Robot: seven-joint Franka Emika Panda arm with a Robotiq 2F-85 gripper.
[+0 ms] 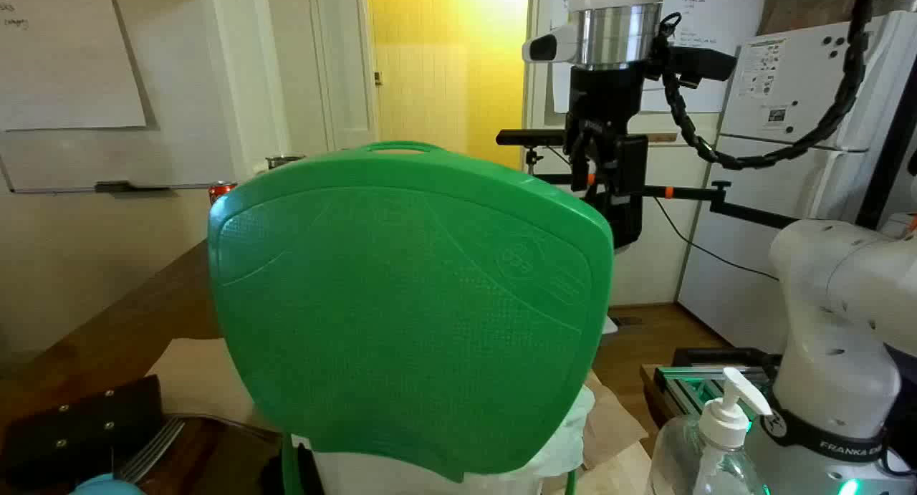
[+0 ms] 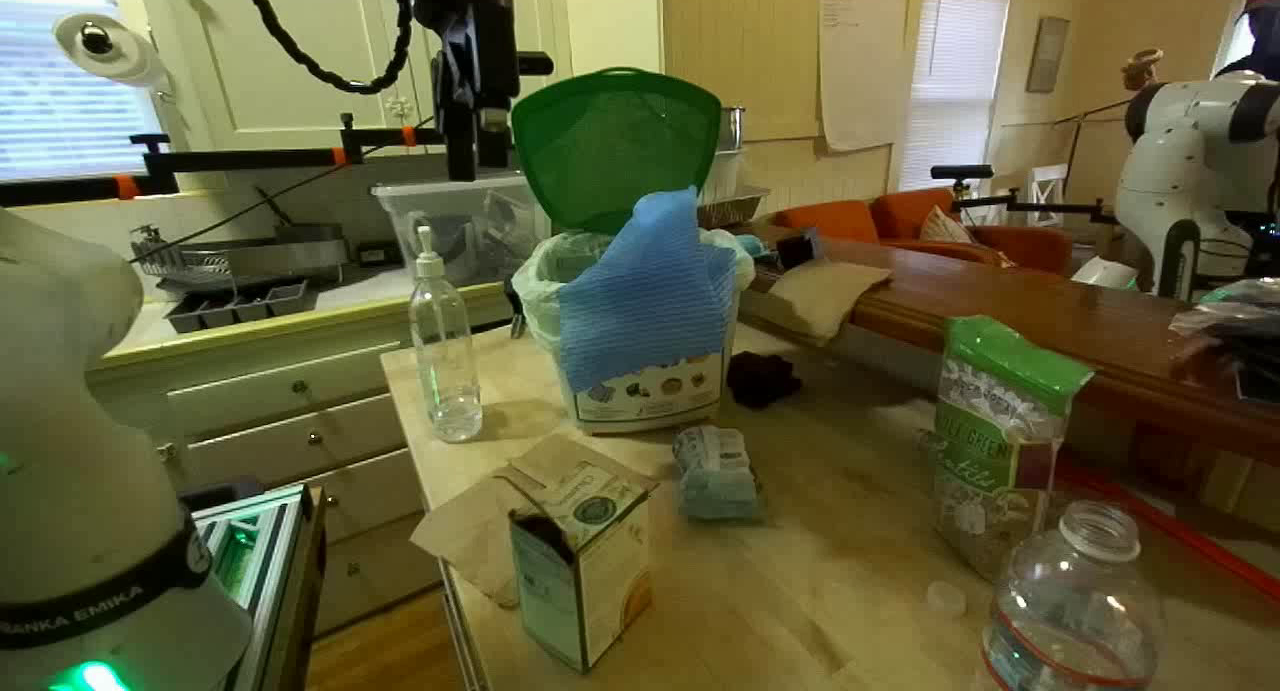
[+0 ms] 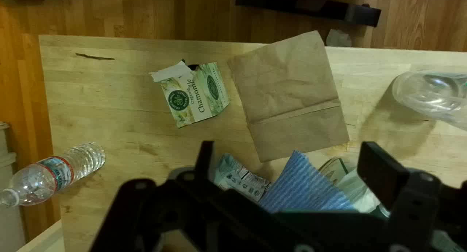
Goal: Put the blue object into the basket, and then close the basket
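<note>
In an exterior view, the tea box (image 2: 585,571), paper bag (image 2: 475,531) and packet (image 2: 715,476) occupy the table (image 2: 800,601) before the basket (image 2: 650,403); the pump bottle (image 2: 445,361) stands near it, the lentil bag (image 2: 1000,451) well apart. The lid (image 2: 615,151) is raised; a pale liner (image 2: 542,306) folds over the rim. The blue cloth (image 2: 650,291) hangs down the basket's front, its peak above the rim; how much lies inside cannot be told. In the wrist view, the gripper (image 3: 287,156) has its fingers (image 3: 205,161) wide apart.
</note>
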